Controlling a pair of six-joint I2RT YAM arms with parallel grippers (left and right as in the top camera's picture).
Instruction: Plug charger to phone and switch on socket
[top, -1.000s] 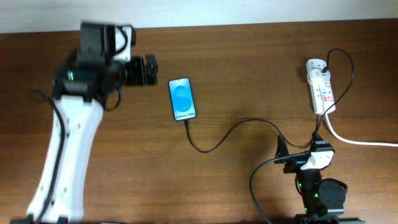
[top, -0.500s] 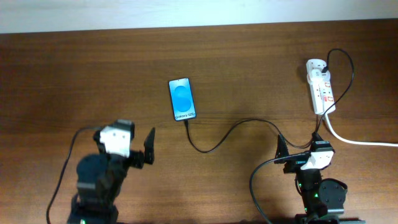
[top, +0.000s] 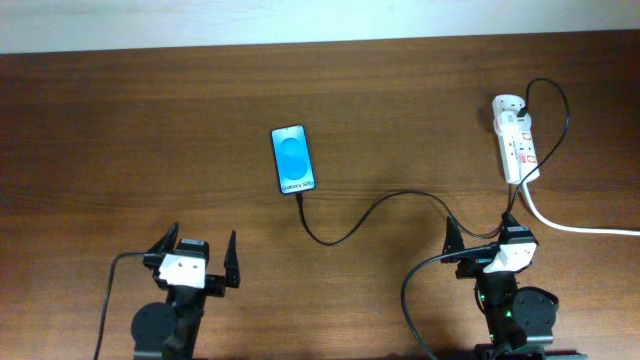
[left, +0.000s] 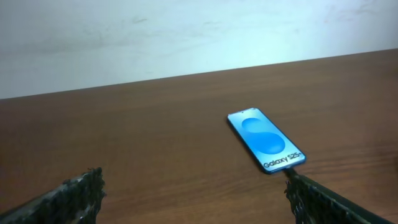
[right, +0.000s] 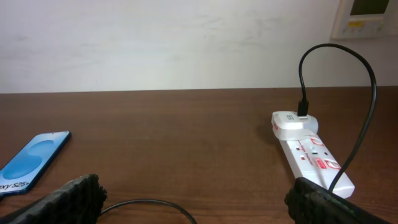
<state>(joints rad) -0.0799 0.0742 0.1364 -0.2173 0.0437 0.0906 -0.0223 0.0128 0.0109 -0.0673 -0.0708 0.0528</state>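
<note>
Phone (top: 293, 160): flat on the table (top: 420, 90), left of centre, screen up. Its long axis runs far-to-near with a slight tilt, and the "Galaxy" end points toward the arms.

Socket (top: 517, 145): at the far right, well apart from the phone. Its long axis is also far-to-near, with a white adapter (top: 508, 105) at the far end. The thick white cord (top: 570, 228) leaves the near end and runs off toward the right edge.

Charger (top: 326, 243): the tip meets the phone's near short edge, but I cannot tell whether it is seated. The cable dips, arches rightward, passes by the right arm and loops up to the adapter.

Count: 1 phone, 1 charger, 1 socket, 2 grippers.

Left gripper (top: 203, 236): near edge, left side. Jaws spread wide, holding nothing and touching nothing.

Right gripper (top: 480, 222): near edge, below the socket. Jaws spread wide and empty; in the wrist view the cable lies on the table between the fingers (right: 68, 200), ungripped
</note>
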